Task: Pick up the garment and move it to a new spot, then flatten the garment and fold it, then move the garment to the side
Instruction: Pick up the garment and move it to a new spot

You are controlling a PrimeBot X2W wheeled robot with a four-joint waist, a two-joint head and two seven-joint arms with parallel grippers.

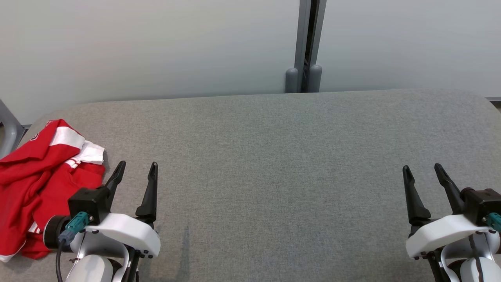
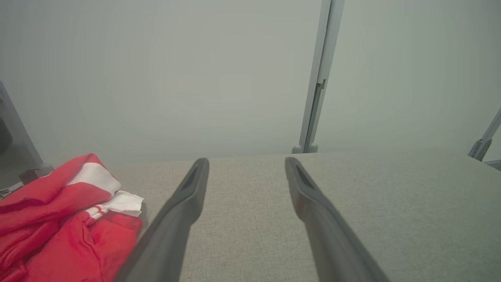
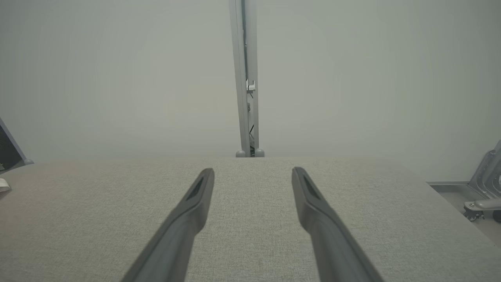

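While garment [image 1: 37,184] lies at table's [image 1: 274,156] L edge, left gripper [image 1: 136,170] & right gripper [image 1: 423,171] gape empty, well apart

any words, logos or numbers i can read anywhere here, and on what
No text can be read in any view.
red and white garment: a small dark mark near its far edge, too small to read.
grey fabric tabletop: no lettering seen.
wall panels: no lettering seen.
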